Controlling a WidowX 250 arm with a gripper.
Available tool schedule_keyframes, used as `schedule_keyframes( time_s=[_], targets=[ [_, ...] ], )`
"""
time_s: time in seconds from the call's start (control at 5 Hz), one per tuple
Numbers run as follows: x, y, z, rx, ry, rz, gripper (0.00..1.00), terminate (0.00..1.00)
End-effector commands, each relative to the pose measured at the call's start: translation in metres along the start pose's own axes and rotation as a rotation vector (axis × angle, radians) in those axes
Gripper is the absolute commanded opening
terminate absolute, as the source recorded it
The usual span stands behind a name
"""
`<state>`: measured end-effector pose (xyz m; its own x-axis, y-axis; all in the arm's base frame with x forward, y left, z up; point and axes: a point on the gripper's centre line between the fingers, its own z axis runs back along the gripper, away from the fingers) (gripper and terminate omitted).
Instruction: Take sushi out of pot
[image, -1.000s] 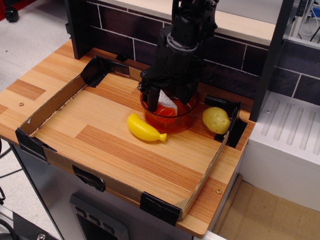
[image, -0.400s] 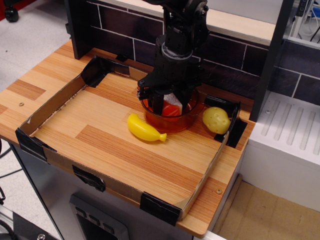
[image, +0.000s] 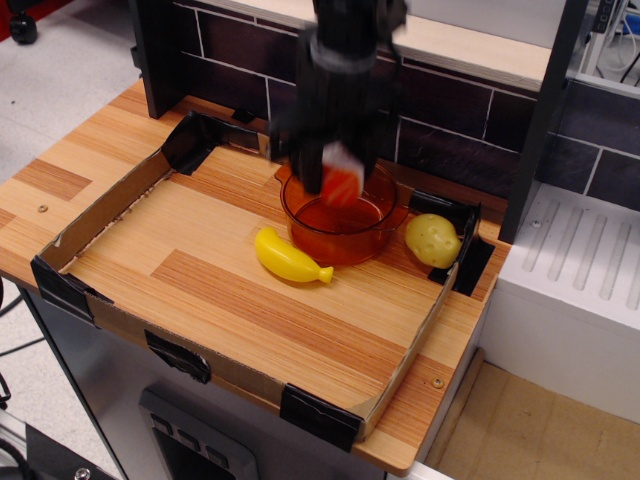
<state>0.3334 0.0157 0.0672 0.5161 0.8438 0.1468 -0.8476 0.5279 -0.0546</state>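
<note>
Gripping blurred orange-and-white sushi (image: 342, 178) in closed tool (image: 338, 172), hanging just above pot (image: 342, 228); lying at pot's 7 o'clock, banana (image: 290, 258); open desk (image: 250, 310) beyond.

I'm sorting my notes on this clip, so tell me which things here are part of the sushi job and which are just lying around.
Part of the job:
- sushi, held in the gripper above the pot
- pot, orange, no sushi in it now

Just lying about:
- banana, in front of the pot
- potato, at the tray's right wall
- cardboard tray
</note>
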Motion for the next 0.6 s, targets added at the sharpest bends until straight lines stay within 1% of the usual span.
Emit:
schedule_keyframes(
  time_s=[0.0, 0.2, 0.4],
  targets=[
    [0.002, 0.017, 0.067, -0.144, 0.021, -0.015, 0.00, 0.00],
    [-0.004, 0.049, 0.066, -0.107, 0.034, -0.125, 0.00, 0.00],
    [0.004, 0.086, 0.059, -0.093, -0.001, -0.186, 0.00, 0.00]
  ],
)
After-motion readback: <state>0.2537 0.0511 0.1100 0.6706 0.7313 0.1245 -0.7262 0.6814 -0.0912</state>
